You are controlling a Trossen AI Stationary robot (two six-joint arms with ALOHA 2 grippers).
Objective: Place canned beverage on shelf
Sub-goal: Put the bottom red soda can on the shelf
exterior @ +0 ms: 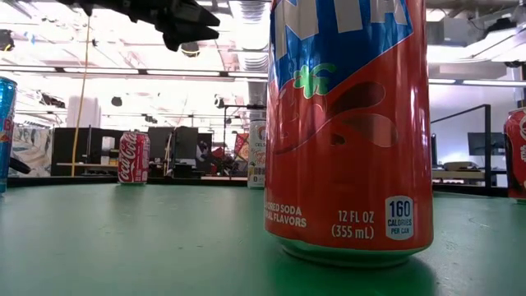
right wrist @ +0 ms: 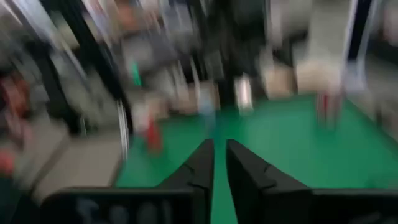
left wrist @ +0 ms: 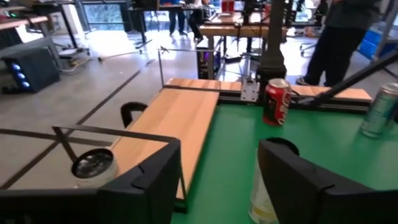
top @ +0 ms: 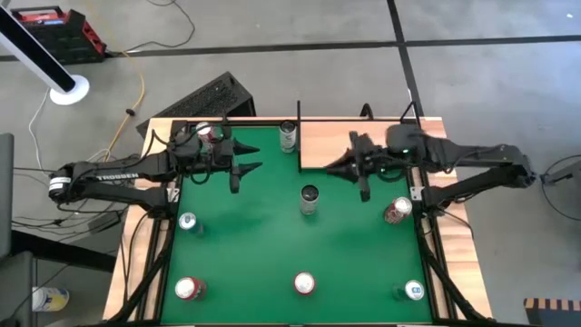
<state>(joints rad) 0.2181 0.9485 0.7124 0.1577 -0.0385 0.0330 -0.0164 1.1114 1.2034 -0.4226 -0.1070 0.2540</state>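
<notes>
I am hovering the left gripper (top: 255, 156), fingers apart and empty, near the far-edge can (top: 289, 136) beside the bare shelf (top: 354, 141), aiming to straddle it squarely, while the right gripper (top: 332, 168), fingers nearly together, is moving fast over the shelf's front edge.

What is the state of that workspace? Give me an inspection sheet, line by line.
Surface: green felt, several cans standing spread over it.
Job's things: shelf holds no can; a pale can stands on the felt right beside it, and a dark-topped can stands mid-table.
Clutter: other cans around the felt.
Grippers: left gripper open and empty, over the felt; right gripper at the shelf's corner, nothing seen in it.
Cables: yellow cable and white cable on the floor beside the table.
Surroundings: grey floor, a person standing beyond the table.
</notes>
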